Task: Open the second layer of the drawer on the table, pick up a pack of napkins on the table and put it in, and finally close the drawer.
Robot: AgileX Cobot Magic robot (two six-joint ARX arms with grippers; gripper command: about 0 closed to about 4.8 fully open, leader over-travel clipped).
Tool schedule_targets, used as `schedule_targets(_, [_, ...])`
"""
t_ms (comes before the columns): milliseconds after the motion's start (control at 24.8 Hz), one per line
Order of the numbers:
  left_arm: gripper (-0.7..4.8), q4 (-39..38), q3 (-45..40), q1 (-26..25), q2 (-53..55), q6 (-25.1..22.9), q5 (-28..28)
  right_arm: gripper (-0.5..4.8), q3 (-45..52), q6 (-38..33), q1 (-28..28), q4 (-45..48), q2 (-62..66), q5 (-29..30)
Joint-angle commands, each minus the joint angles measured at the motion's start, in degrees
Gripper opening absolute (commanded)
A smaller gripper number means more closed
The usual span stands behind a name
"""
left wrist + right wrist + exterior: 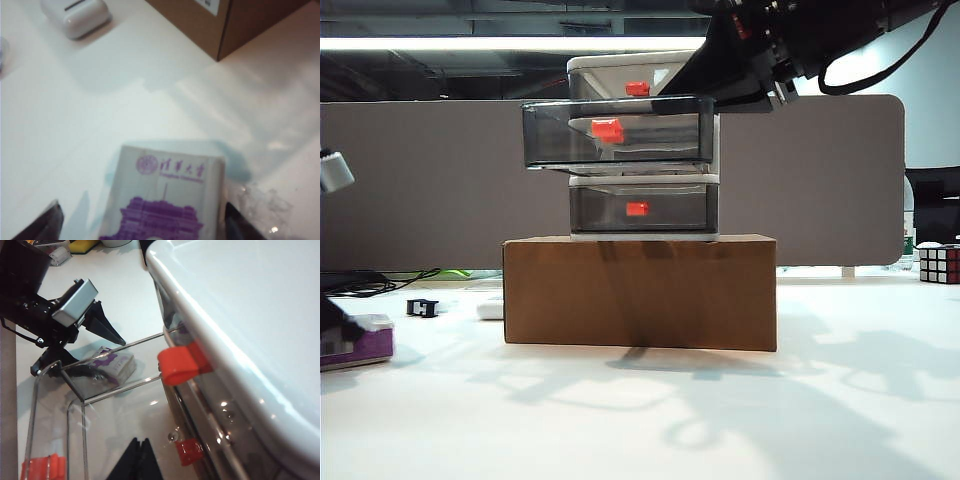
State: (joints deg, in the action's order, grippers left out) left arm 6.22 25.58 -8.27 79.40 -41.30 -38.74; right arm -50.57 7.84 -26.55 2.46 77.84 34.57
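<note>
The left gripper (142, 222) hangs low over the table (60, 115) at the far left of the exterior view, its jaws spread wide, one dark finger on each side of the pack of napkins (162, 200). The pack lies flat on the table between those fingers; whether they touch it cannot be told. It is a small soft rectangular pack, pale on its face with a purple printed crest, lettering and a building drawing, and purple along its side. Beyond it from this gripper lie a small white object (76, 16) and a corner of the brown cardboard box (235, 22).

The right gripper (136, 460) sits high beside the drawer (642, 150), over the pulled-out second layer (618, 135); its dark fingertips lie pressed together, pinching nothing. The cabinet has a white frame and smoky grey translucent tiers with red-orange handles; the middle tier stands well out from the frame, the top and bottom tiers pushed in. It stands on the cardboard box.

The table is plain white and shadowed. A grey partition (420, 180) runs behind it, a black clip (422, 307) lies on the left, and a puzzle cube (939, 264) sits at the far right.
</note>
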Motion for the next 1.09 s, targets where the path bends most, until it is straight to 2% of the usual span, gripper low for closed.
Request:
schedule_targets(40, [4.06,0.2,0.3,0.4,2.1,-0.7,1.0,-0.05,-0.3,0.2,0.0,-0.3,-0.2,0.1])
schedule_targets(283, [3.9,1.1,0.8,3.3,6.1,-0.7,2.3,-0.05,-0.3,0.8,0.1,-0.8,-0.2,0.0])
schedule_targets(323, [3.0,1.2,0.8,4.3,6.0,-0.7,4.6,-0.05,-0.3,0.8,0.2,-0.9,-0.2,0.1])
schedule_targets(364, [1.81,1.2,0.8,5.0,5.9,-0.6,5.8,-0.05,-0.3,0.8,0.4,-1.1,-0.2,0.0])
schedule_targets(444, [1.19,1.1,0.8,5.0,5.9,1.0,5.5,-0.05,-0.3,0.8,0.5,-1.2,-0.2,0.1])
schedule_targets(646, [1.2,1.2,1.1,5.0,1.2,2.8,5.5,-0.05,-0.3,0.8,1.1,-1.4,-0.2,0.1])
schedule_targets(767, [1.21,1.1,1.7,6.8,-8.2,2.7,5.7,-0.05,-0.3,0.8,1.1,-1.4,-0.3,0.1])
schedule_targets(848, [1.23,1.1,3.5,9.9,-15.5,2.8,5.5,-0.05,-0.3,0.8,1.1,-1.4,-0.3,0.2])
schedule_targets(889, [1.24,1.1,5.6,13.5,-19.2,2.8,5.6,-0.05,-0.3,0.8,1.1,-1.7,-0.3,0.1])
schedule_targets(1010, [1.23,1.1,11.4,21.0,-21.0,2.3,5.5,-0.05,-0.3,0.8,1.1,-2.7,-0.7,0.1])
schedule_targets(1091, [1.22,1.1,16.4,27.4,-18.4,0.8,5.5,-0.05,-0.3,1.0,1.2,-3.9,-2.1,0.0])
